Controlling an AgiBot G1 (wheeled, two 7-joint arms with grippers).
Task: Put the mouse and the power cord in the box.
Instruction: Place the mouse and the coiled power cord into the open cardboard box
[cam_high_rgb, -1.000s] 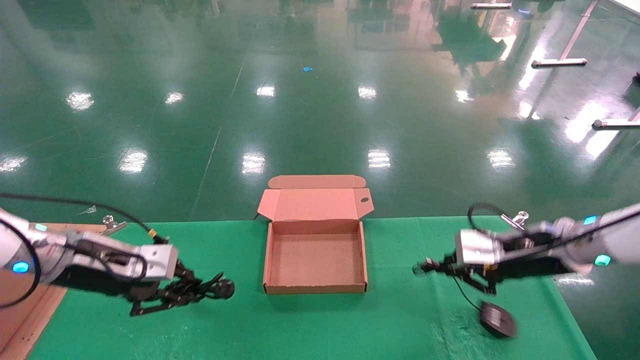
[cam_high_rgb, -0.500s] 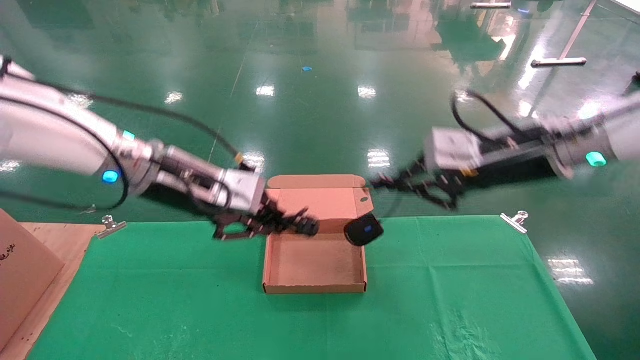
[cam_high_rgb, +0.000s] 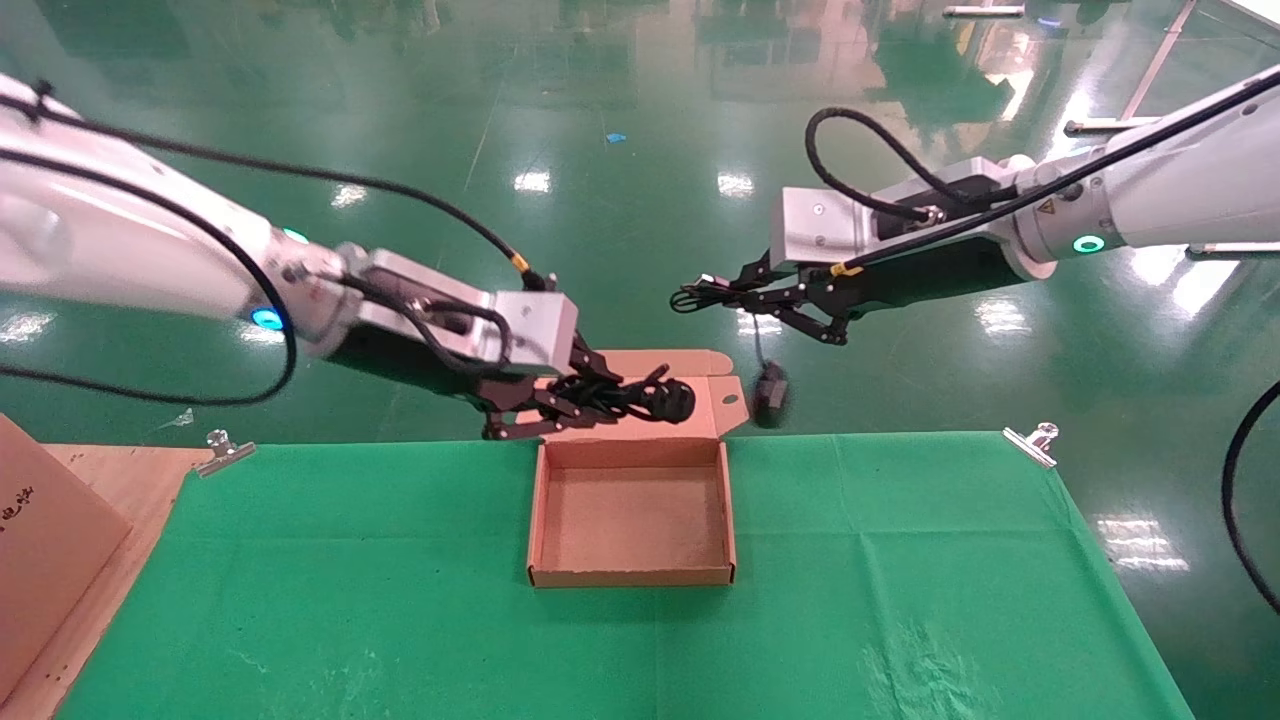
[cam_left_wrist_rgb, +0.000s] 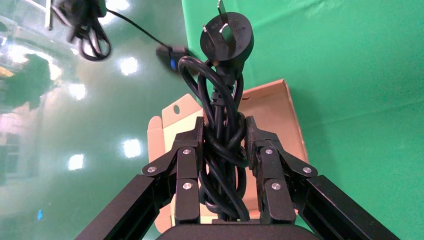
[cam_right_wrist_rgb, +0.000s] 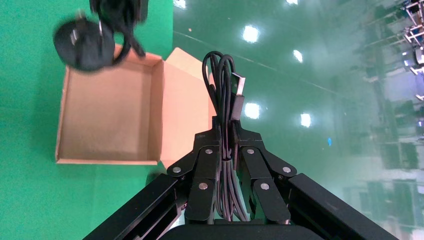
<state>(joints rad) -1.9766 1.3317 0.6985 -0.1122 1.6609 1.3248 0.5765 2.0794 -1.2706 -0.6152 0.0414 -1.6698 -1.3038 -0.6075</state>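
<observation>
Green cloth (cam_high_rgb: 400, 620) covers the table, slightly wrinkled at 5 o'clock, pinned by metal clips (cam_high_rgb: 225, 450) at its far corners. Brown cardboard piece with black print (cam_high_rgb: 40, 540) at 8 o'clock, cut off by the frame edge.

The box (cam_high_rgb: 631, 575) sits at table centre: shallow square corrugated tray, empty, lid hinged back at 12 o'clock with side flaps and a small oval hole.

Left gripper (cam_high_rgb: 560, 405) reaches in from 9–10 o'clock, arm extended roughly level, hovering over the box's far-left corner and lid. Fingers (cam_left_wrist_rgb: 187, 165) clenched on the power cord (cam_high_rgb: 640, 398): thick matte black cable looped into a bundle, round chunky plug with metal prongs sticking out past the fingertips. In the left wrist view the bundle (cam_left_wrist_rgb: 222, 145) fills the gap between both fingers.

Right gripper (cam_high_rgb: 715, 292) comes in from 2 o'clock, higher and beyond the table's far edge, above the glossy green floor (cam_high_rgb: 600, 200). Fingers (cam_right_wrist_rgb: 205, 170) pinched on the folded thin black cable (cam_right_wrist_rgb: 225, 100), flat USB plug at the end. The mouse (cam_high_rgb: 770, 388) dangles below on that cable, just right of the lid's right flap, motion-blurred; shape and markings hard to make out.
</observation>
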